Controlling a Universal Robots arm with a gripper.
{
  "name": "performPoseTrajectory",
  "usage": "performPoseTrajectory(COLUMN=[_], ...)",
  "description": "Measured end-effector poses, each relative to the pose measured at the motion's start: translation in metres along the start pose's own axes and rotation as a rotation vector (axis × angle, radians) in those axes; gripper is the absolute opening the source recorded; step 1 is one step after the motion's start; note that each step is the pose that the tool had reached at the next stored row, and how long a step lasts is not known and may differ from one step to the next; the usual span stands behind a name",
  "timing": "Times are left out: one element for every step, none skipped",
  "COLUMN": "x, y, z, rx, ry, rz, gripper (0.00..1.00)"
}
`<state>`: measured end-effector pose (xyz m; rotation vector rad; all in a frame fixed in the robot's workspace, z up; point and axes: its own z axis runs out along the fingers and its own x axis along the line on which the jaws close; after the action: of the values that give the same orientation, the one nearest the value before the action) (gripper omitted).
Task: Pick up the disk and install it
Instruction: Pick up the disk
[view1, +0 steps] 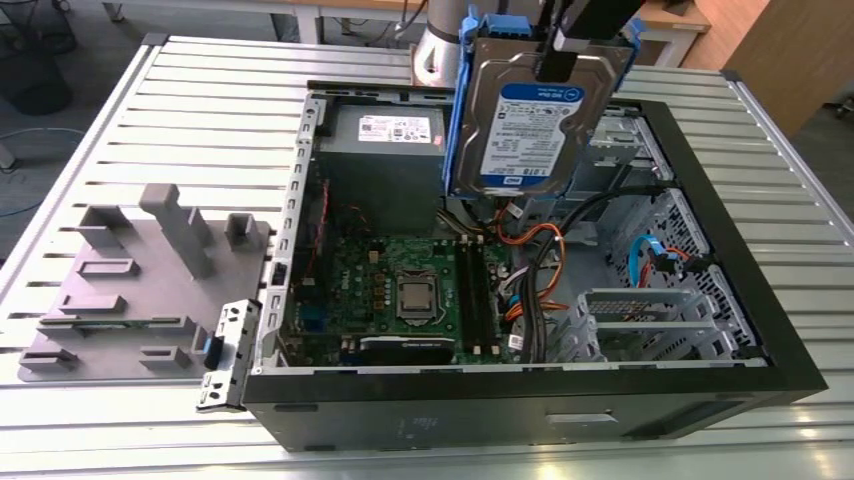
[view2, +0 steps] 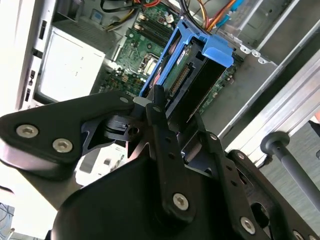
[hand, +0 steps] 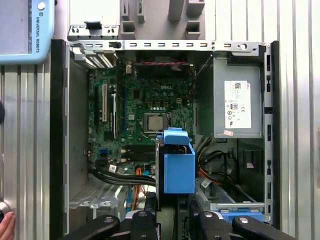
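Observation:
The disk (view1: 534, 125), a silver drive with a blue-and-white label in blue carrier rails, hangs upright above the back of the open computer case (view1: 781, 345). My gripper (view1: 577, 48) comes down from above and is shut on its upper end. In the second wrist view the black fingers (view2: 159, 117) clamp the disk (view2: 192, 70) edge-on, its blue handle pointing toward the case interior. In the first wrist view the disk's blue carrier (hand: 177, 165) juts out from my gripper (hand: 171, 207), over the motherboard (hand: 145, 100).
Inside the case are a grey power-supply box (view1: 380, 140), a green motherboard (view1: 400, 290), cable bundles (view1: 534, 250) and a grey metal cage (view1: 641, 320). A grey moulded fixture (view1: 134, 270) lies on the slatted table and a metal bracket with a blue latch (view1: 220, 350) juts from the case at the exterior view's left. A fingertip (hand: 4, 222) shows at the picture's edge in the first wrist view.

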<state>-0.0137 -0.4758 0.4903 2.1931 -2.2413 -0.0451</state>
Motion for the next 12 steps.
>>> performPoseTrajectory(x=[0.0027, 0.0055, 0.0084, 0.0114, 0.0145, 0.0175, 0.0206, 0.0237, 0.0268, 0.0299, 0.0332, 0.0368], y=[0.0, -0.0001, -0.0001, -0.0002, -0.0003, -0.0004, -0.0004, -0.0005, -0.0005, -0.0006, -0.0007, -0.0008], z=[-0.0001, -0.0001, -0.0001, -0.0002, -0.0003, -0.0003, -0.0003, -0.0003, -0.0004, -0.0005, -0.0005, -0.0006], rx=[0.0, 0.0, 0.0001, 0.0001, 0.0, 0.0001, 0.0001, 0.0001, 0.0001, 0.0001, 0.0001, 0.0002], ry=[0.0004, 0.0008, 0.0011, 0.0016, 0.0021, 0.0026, 0.0029, 0.0032, 0.0038, 0.0042, 0.0045, 0.0049], rz=[0.0, 0.0, 0.0, 0.0, 0.0, 0.0, 0.0, 0.0, 0.0, 0.0, 0.0, 0.0], gripper=[0.35, 0.35, 0.35, 0.35, 0.35, 0.35, 0.35, 0.35, 0.35, 0.35, 0.35, 0.35])
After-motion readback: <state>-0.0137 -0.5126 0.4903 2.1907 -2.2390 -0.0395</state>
